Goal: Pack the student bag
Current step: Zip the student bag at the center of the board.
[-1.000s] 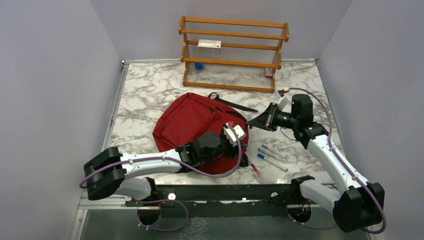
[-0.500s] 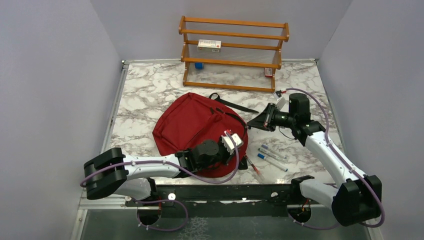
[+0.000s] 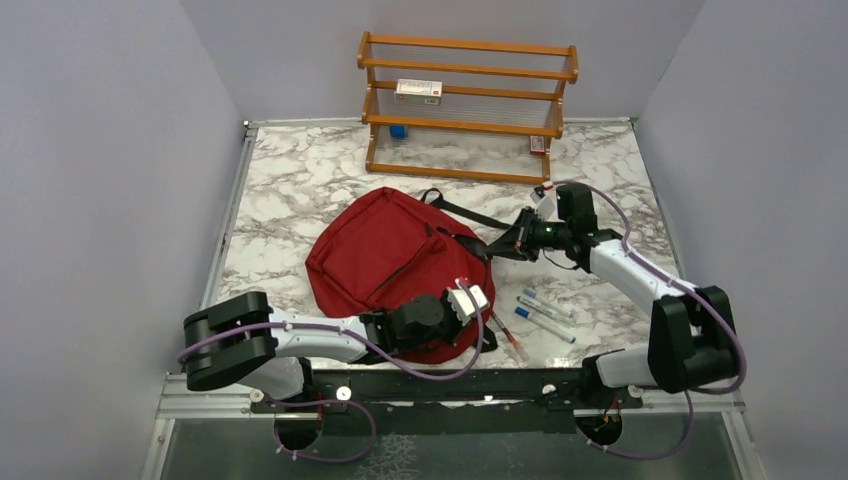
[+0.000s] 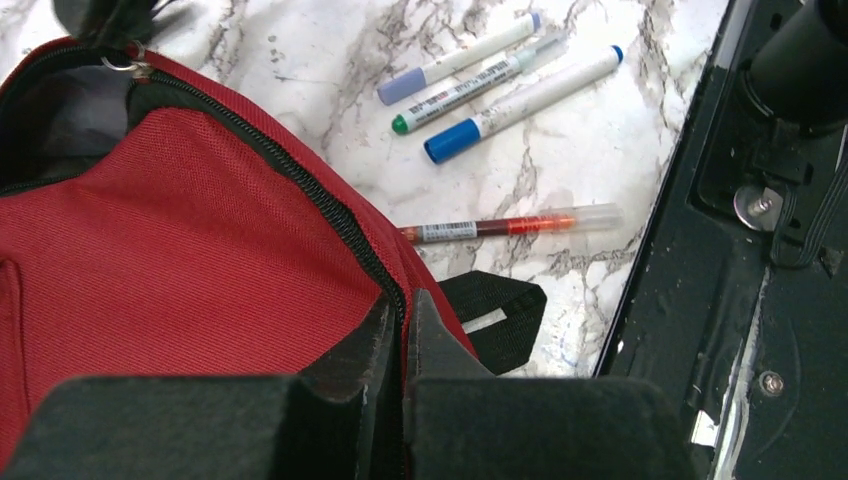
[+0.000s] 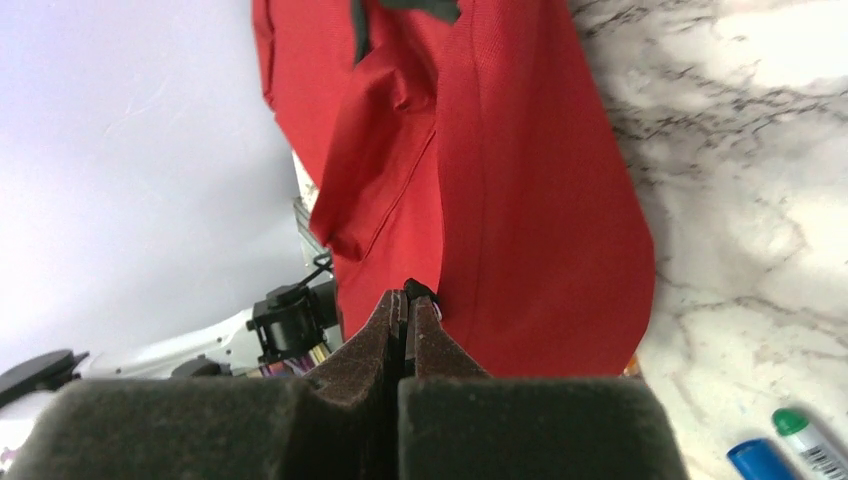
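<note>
We find the left gripper [image 4: 404, 312] pressed together on the zippered rim of the student bag [image 4: 170, 240], which spreads left of its tips. The right gripper [image 5: 407, 308] pinches a black tab [image 5: 420, 291] at the bag's edge. We'd draw apart evenly, so neither grip slips.

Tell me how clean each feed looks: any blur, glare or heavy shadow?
Top view: even light, sharp, only soft shadows beside the bag. Left wrist: pens crisp, left gripper dark and soft-focus up close. Right wrist: table washed out by glare at the upper right, right gripper blurred.
</note>
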Robot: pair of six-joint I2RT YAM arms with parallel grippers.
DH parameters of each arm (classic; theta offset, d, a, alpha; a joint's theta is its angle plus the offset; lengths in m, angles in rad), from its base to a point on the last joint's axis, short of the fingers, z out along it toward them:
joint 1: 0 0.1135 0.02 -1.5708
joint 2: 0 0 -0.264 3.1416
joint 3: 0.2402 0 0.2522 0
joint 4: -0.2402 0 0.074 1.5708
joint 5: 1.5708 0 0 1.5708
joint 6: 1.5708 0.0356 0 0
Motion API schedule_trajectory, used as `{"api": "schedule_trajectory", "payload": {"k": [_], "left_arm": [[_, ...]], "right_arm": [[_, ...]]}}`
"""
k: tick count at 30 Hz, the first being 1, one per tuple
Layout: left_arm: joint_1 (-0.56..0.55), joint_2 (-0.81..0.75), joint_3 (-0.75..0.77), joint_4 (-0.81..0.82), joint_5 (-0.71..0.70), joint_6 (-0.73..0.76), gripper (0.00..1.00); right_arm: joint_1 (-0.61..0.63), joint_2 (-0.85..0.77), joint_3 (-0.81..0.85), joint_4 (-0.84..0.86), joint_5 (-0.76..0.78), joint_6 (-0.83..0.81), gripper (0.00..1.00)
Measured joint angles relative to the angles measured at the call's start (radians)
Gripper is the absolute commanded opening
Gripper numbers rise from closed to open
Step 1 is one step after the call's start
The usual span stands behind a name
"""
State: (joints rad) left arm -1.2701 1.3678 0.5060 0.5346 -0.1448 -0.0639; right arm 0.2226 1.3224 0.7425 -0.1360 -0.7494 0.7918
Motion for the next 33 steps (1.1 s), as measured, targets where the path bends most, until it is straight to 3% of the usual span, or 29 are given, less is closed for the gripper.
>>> {"api": "schedule_trajectory", "payload": {"k": [17,33], "left_arm": [[-0.082,0.069,0.004,0.011,-0.066,0.001,0.00],[-0.094,0.082,0.004,0.010,-0.122,0.019,0.00]], "right_arm": [[0.009,0.302,0.185,0.034,0.024,-0.065,0.00],[0.026,0.598,0.396,0.010,-0.080,-0.078,0.01]]}}
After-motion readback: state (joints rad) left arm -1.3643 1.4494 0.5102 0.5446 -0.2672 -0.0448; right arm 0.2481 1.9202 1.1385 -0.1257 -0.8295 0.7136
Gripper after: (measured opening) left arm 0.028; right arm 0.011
